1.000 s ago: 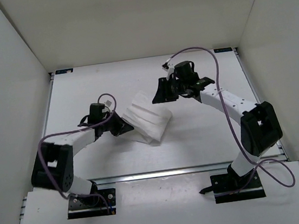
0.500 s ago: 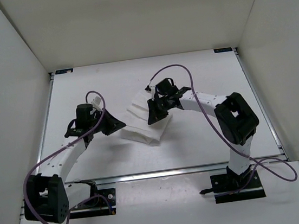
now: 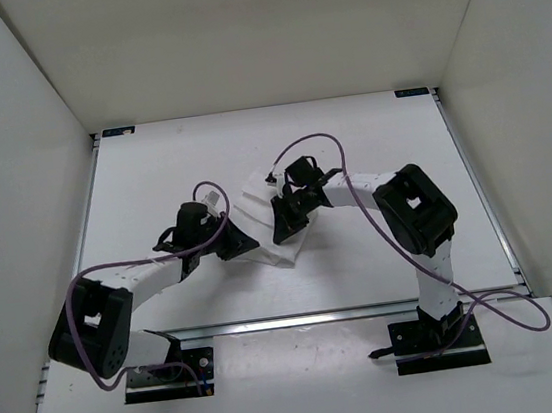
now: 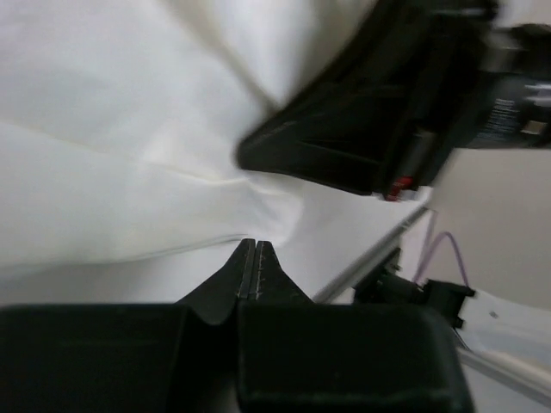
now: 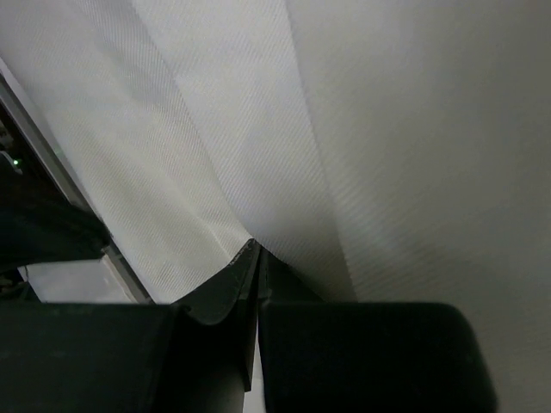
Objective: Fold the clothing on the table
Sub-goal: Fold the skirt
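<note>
while tight on clothing (image 3: 254,207) — left gripper (image 4: 256,247), right gripper (image 5: 256,247), purple cables (image 3: 300,142)

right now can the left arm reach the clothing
Probably yes: the left gripper is at the left edge of the clothing, jaws shut, no fabric at its tips; the right gripper, opposite, isn't blocking.

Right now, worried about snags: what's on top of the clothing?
The right gripper sits over the clothing, shut on a fold; the left gripper hovers above its near-left edge. Fabric beneath both is hidden.
</note>
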